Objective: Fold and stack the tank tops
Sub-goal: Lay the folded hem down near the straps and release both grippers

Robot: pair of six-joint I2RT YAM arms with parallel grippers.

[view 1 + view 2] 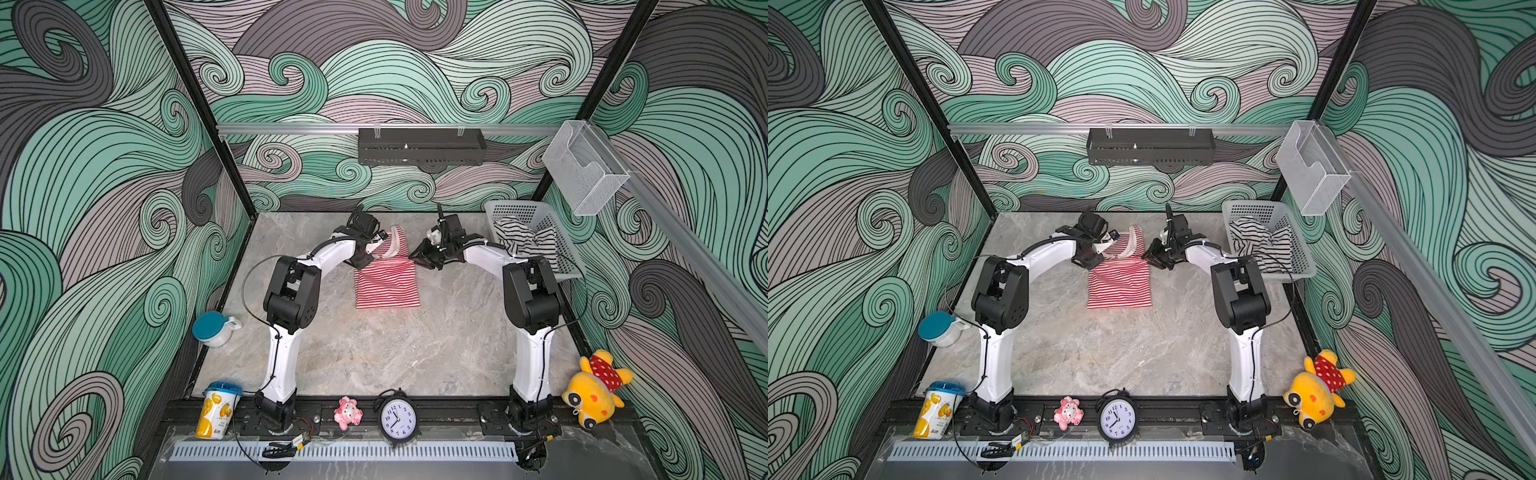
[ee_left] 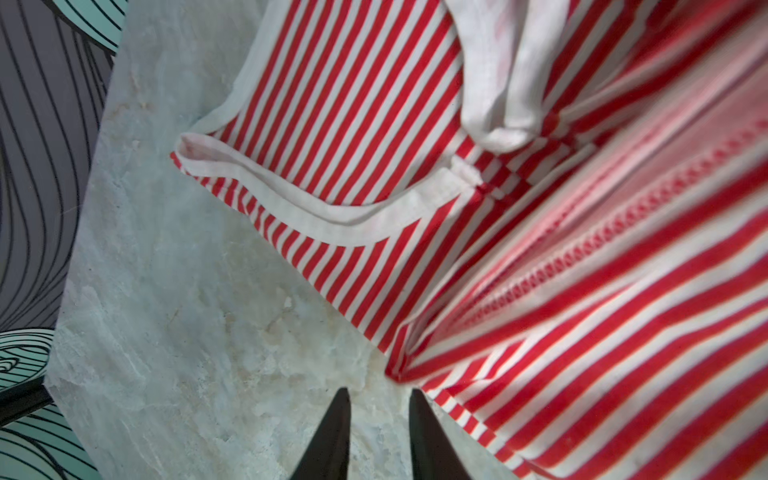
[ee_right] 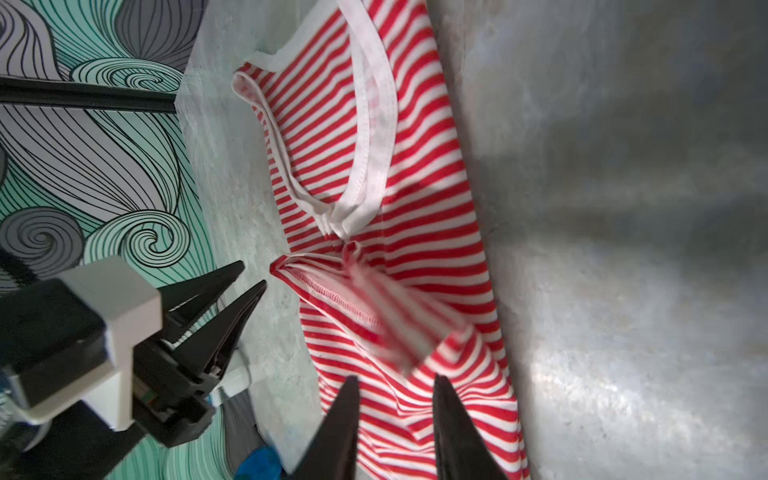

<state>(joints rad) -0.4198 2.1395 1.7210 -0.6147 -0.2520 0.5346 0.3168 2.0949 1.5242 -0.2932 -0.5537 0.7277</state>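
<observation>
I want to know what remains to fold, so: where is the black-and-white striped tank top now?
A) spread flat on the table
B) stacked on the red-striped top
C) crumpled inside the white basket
C: the black-and-white striped tank top lies bunched up within the walls of the white basket.

Left arm (image 1: 284, 361), right arm (image 1: 530, 365): white shells, black joints, thin black cables; pincer fingers (image 2: 332, 436) black, tapered, perhaps plastic.
</observation>
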